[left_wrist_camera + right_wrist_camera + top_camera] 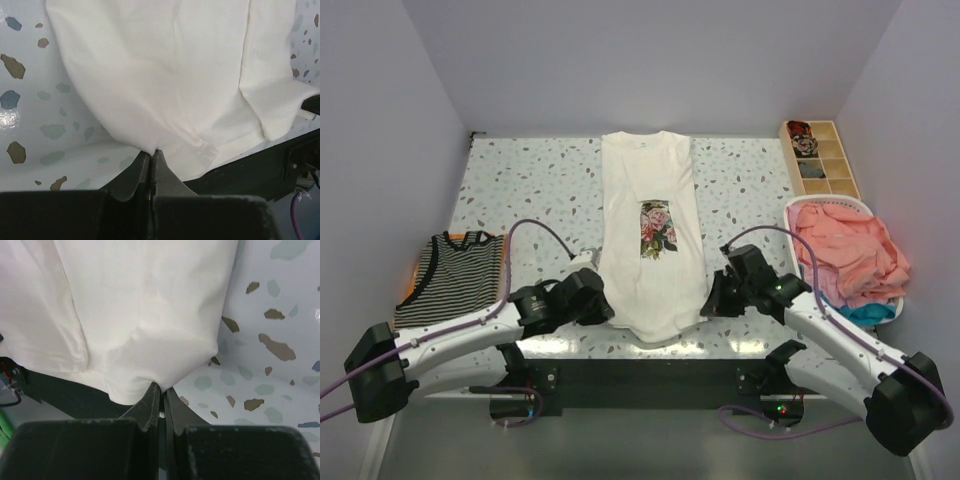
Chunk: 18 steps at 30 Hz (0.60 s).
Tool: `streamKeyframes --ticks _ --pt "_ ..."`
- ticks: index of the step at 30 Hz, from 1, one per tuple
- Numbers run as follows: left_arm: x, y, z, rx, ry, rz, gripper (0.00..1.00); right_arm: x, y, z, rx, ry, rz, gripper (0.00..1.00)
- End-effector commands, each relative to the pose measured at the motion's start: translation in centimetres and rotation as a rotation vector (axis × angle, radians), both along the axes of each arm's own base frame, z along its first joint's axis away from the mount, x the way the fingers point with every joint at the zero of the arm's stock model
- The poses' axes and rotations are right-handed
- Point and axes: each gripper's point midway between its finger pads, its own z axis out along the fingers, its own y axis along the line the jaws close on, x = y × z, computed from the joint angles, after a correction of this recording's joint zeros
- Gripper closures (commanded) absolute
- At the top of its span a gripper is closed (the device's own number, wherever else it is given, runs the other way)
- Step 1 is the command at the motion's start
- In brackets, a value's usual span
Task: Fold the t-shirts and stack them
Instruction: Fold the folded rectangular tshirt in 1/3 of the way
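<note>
Table: speckled top, both arm bases at the near edge.

Arms: both reach a short way forward and inward, low over the near edge, converging on the middle. The left arm sweeps in from the near-left corner and the right arm from the near-right corner.

Cream t-shirt: lies flat at the centre of the table. Its long axis runs from the near edge to the far edge, with the collar at the far edge, the hem at the near edge and the rose print facing up. It reads as a long narrow strip. Sleeves cannot be made out. Both wrist views show the hem lapping over the dark near edge.

Coral-pink t-shirt: heaped in a white basket at the right edge. A blue t-shirt is mostly buried under it.

Striped t-shirt: folded near the left edge, neckline toward the far edge. An orange sliver shows beneath it, too small to identify.

Wooden tray: far-right corner, contents unclear.

Left gripper: jaws pinched together on the hem at its left corner.

Right gripper: jaws closed on the hem at its right corner. The cloth between the tips is hidden.
</note>
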Motion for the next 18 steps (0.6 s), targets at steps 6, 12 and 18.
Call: streamKeyframes --ticks 6,12,18 --pt "5.7 0.4 3.4 0.095 -0.166 0.077 1.0 7.8 0.5 4.3 -0.131 -0.239 0.005 1.0" --pt "11.0 1.5 5.5 0.087 -0.268 0.129 1.0 11.6 0.9 5.5 -0.17 -0.295 0.005 0.98" --pt "14.4 0.9 5.2 0.105 -0.295 0.115 1.0 14.8 1.8 6.1 -0.195 -0.324 0.009 0.96"
